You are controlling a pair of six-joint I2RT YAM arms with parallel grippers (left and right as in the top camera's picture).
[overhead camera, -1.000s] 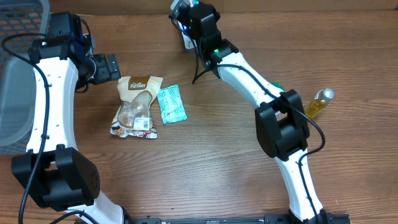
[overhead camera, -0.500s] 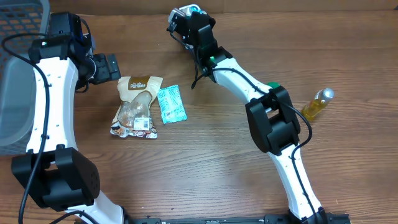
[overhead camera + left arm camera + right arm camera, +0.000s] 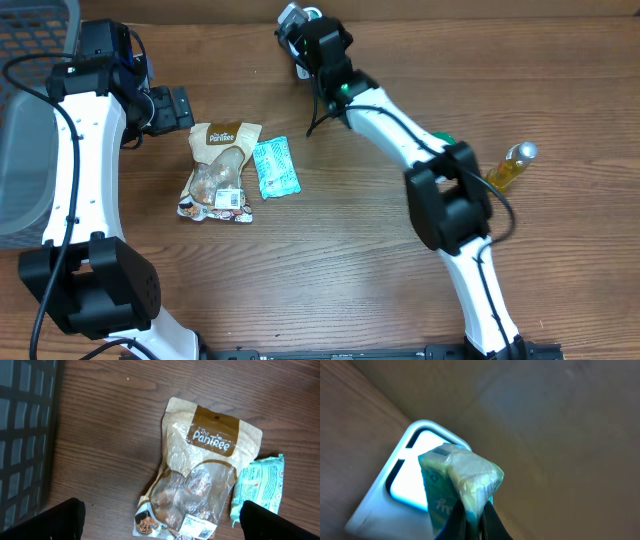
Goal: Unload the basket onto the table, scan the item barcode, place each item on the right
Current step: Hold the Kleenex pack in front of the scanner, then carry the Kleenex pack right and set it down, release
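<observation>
My right gripper (image 3: 472, 521) is pressed together on 1 small green packet (image 3: 451, 491), pinching it by its lower part, so the packet stands up out of my fingers at the far edge of the table (image 3: 330, 280). It is a soft plastic wrapper, green with pale lettering I cannot read, and its top is a folded, crimped end of clear whitish film. Just behind it sits the white scanner (image 3: 370, 507), its rounded window glowing pale blue; I cannot tell whether the packet touches it, and no barcode shows on the side I see. My left gripper (image 3: 178, 108) hangs spread wide with nothing between its fingers, above the far-left part of the table. Below it lie a brown Pantree pouch (image 3: 200, 480) with a clear front and, just beside that, 1 teal packet (image 3: 260, 490).
</observation>
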